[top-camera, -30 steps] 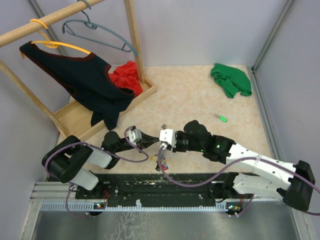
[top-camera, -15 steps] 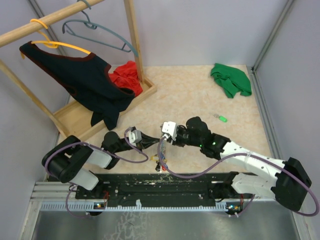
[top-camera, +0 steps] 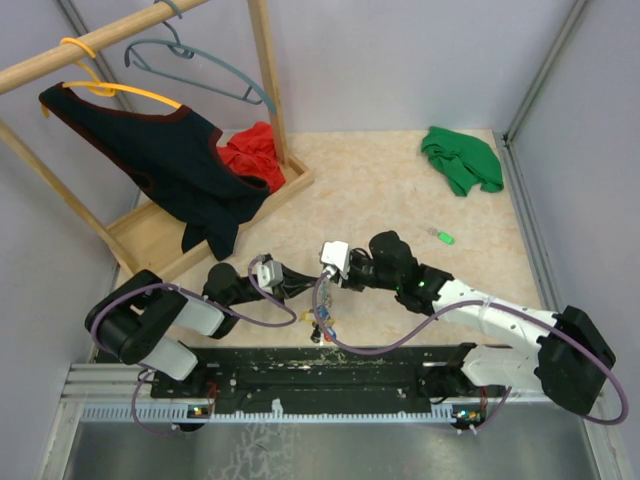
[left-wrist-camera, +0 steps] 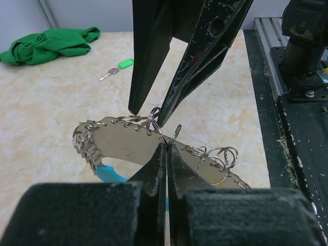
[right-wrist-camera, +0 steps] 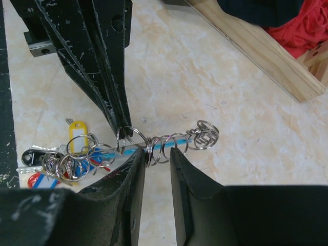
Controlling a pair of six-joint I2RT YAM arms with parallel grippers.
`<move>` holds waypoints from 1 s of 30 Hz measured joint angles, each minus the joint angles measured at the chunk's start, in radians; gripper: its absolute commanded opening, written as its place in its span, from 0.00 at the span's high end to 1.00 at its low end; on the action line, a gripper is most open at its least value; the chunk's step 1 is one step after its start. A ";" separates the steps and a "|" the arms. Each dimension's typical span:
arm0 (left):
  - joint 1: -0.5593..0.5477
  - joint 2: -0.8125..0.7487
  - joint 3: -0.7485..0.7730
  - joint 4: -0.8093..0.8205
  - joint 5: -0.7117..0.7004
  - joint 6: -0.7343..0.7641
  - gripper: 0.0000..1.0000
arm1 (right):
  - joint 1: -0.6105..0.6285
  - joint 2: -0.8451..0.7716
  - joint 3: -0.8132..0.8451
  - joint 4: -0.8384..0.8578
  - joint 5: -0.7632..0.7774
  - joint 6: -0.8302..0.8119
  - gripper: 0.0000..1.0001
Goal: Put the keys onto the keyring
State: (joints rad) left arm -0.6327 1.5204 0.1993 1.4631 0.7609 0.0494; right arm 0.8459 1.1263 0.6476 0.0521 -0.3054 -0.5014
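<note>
the top view shows two arms meeting low over the worktop (top-camera: 400, 190), close to the middle of its near edge, but it does not show how their fingers stand. the wrist views do. in the left wrist view, the left gripper (left-wrist-camera: 166, 148) is pressed together, pinching the silvery band of the keyring (left-wrist-camera: 118, 141) edge-on. the right gripper's fingers reach down from above onto the small rings on the band's far side. in the right wrist view, the right gripper (right-wrist-camera: 155, 156) is nearly closed, with a few of those small rings caught between its fingers.

only the right wrist view shows the tag cluster hanging at the loop's near end. one yellow tag (right-wrist-camera: 77, 137) and one red tag (right-wrist-camera: 35, 180) are clear; the rest is too tangled to count. both wrist views show the light-blue segment (left-wrist-camera: 110, 175).

one loose key is visible, the green key (top-camera: 443, 237). it lies flat toward the right edge of the worktop, well apart from the keyring. a red-headed key cannot be made out.

one green cloth (top-camera: 460, 160) sits bunched in the far right corner.
</note>
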 measured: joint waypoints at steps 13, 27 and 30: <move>0.000 -0.036 -0.026 0.004 -0.001 0.008 0.69 | -0.004 0.013 0.000 0.008 -0.029 -0.003 1.00; 0.000 -0.179 -0.065 -0.102 -0.121 -0.001 0.64 | -0.004 0.011 0.000 0.009 -0.037 0.000 1.00; 0.000 -0.181 -0.049 -0.122 -0.133 -0.053 0.64 | -0.004 0.011 0.000 0.009 -0.037 0.002 1.00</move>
State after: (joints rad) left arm -0.6327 1.3396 0.1501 1.3411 0.6277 -0.0040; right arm 0.8417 1.1378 0.6476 0.0612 -0.3424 -0.4999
